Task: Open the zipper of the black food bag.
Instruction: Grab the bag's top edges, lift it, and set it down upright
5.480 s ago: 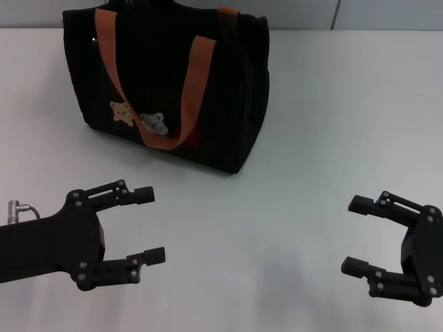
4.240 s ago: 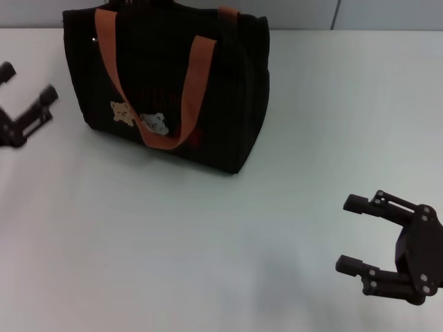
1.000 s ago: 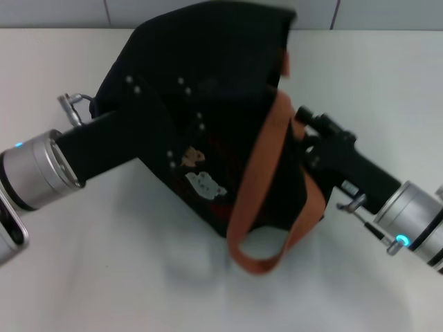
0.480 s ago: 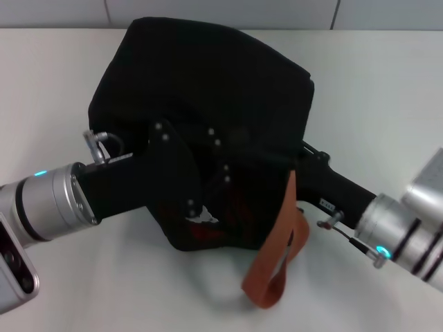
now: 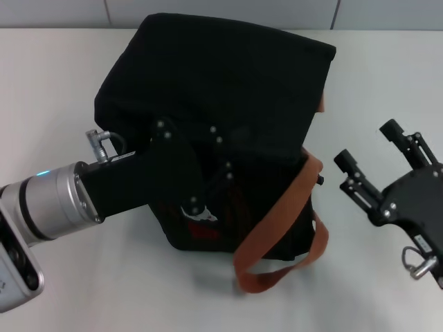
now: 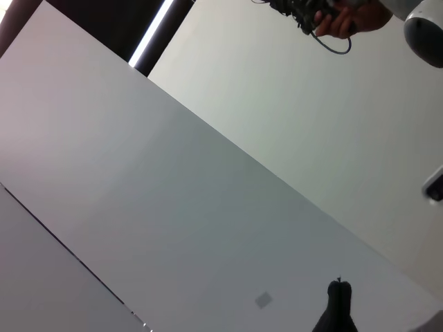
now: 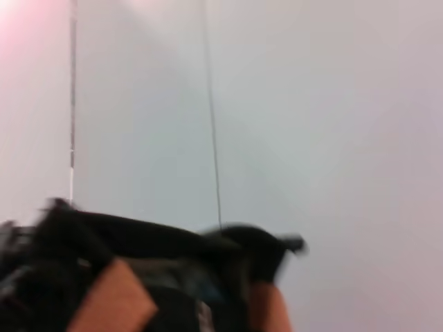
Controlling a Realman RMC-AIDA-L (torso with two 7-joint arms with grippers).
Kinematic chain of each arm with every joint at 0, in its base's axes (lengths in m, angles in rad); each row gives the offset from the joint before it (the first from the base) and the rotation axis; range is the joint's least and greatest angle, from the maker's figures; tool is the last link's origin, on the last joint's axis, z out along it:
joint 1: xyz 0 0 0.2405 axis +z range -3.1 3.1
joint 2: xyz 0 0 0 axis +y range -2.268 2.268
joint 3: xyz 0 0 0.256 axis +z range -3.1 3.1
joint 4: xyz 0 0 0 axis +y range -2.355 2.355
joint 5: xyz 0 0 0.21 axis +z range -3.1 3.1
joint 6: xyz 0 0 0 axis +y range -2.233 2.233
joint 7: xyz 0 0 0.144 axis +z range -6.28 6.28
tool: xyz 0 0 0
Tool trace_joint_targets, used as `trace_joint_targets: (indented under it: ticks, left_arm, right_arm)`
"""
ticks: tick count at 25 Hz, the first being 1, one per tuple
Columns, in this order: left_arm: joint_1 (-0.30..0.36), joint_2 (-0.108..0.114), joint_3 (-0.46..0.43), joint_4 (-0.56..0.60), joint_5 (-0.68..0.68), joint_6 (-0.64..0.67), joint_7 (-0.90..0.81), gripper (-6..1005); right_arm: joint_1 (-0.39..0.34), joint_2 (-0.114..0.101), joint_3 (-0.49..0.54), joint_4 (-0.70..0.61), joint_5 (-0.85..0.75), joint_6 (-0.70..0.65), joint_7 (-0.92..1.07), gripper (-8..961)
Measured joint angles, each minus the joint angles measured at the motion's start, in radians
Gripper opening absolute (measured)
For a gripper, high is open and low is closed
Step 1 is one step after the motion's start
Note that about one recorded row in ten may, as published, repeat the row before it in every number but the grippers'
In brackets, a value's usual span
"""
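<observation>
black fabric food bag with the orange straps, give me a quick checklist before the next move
1. Black fabric food bag standing on the white table: ok.
2. Left gripper against the bag's front: ok; whether it is holding the fabric: cannot tell.
3. Right gripper free of the bag, fingers spread: ok.
4. Zipper and metal pull located: cannot tell, not visible in any view.
5. Orange-brown strap handles clear of the work: not ok, they droop down the front onto the table.

A white table (image 5: 104,290) meets a pale paneled wall (image 5: 221,10) at the back.
</observation>
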Motion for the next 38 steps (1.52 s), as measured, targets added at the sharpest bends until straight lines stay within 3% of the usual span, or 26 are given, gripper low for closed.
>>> trace_joint_targets:
  ticks: [9, 13, 28, 38]
  left_arm:
    - [-0.02, 0.0, 0.004, -0.014, 0.0, -0.011, 0.0, 96]
    - [-0.023, 0.0, 0.004, -0.017, 0.0, -0.013, 0.0, 93]
    - [-0.031, 0.0, 0.006, -0.017, 0.001, -0.005, 0.0, 93]
    - [-0.036, 0.0, 0.006, -0.019, 0.002, -0.003, 0.0, 92]
  right_arm:
    - [0.031, 0.001, -0.008, 0.153, -0.008, 0.027, -0.379, 809]
    - [0.064, 0.001, 0.004, 0.169, -0.003, 0.092, -0.405, 809]
    - [0.096, 0.001, 0.051, 0.207, -0.003, 0.144, -0.554, 809]
    - [0.041, 0.001, -0.001, 0.189, -0.053, 0.082, -0.554, 809]
